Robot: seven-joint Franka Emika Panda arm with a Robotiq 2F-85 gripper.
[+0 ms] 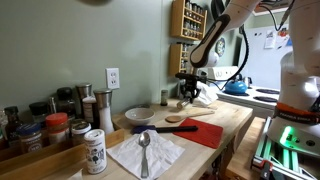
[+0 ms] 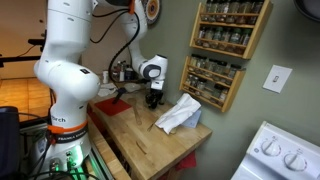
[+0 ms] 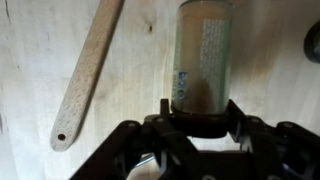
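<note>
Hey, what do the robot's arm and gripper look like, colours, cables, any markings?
The arm is glossy white, made of fat rounded segments with dark bands at the joints and small dark lettering low on its base. What looks like a black cable runs along its upper links. The gripper is black and blocky, jaws included.

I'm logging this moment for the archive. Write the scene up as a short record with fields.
gripper: the gripper is shut on the jar
held thing: jar, cylindrical with a pale printed label, clamped between both fingers
nearest neighbour: wooden spoon, lying flat and apart from the jar
surface: wooden counter
elsewhere, in an exterior view: spoon resting on a white napkin; red cloth on the counter
wall: spice rack filled with jars
</note>
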